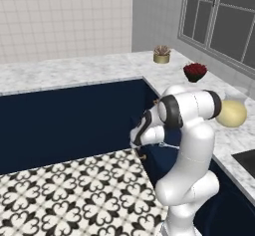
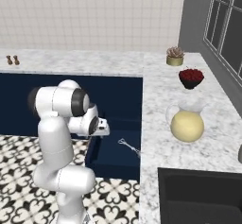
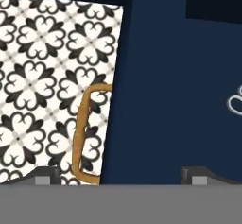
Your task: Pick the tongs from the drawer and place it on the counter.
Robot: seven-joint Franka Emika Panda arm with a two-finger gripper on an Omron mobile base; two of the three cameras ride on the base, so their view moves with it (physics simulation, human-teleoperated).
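The navy drawer [image 2: 111, 154] stands pulled out below the white marble counter [image 2: 158, 100]. The thin silvery tongs [image 2: 128, 145] lie inside it near the counter side, and their rounded end [image 3: 234, 103] shows at the right edge of the hand view. My gripper [image 2: 102, 126] hovers over the drawer's front panel, open, with nothing between its fingers. In the hand view the fingertips [image 3: 47, 174] stand wide apart over the front panel and its brass handle [image 3: 83, 138]. In the left base view the arm hides most of the drawer [image 1: 167, 153]; my gripper [image 1: 137, 141] points down beside the counter [image 1: 74, 70].
On the counter stand a pitcher of yellow liquid [image 2: 187, 123], a bowl of red fruit [image 2: 191, 77], a small potted plant [image 2: 175, 56] and two small shakers [image 2: 12, 60]. A black sink [image 2: 198, 194] lies at the near right. Patterned floor tiles [image 1: 74, 195] spread left of the drawer.
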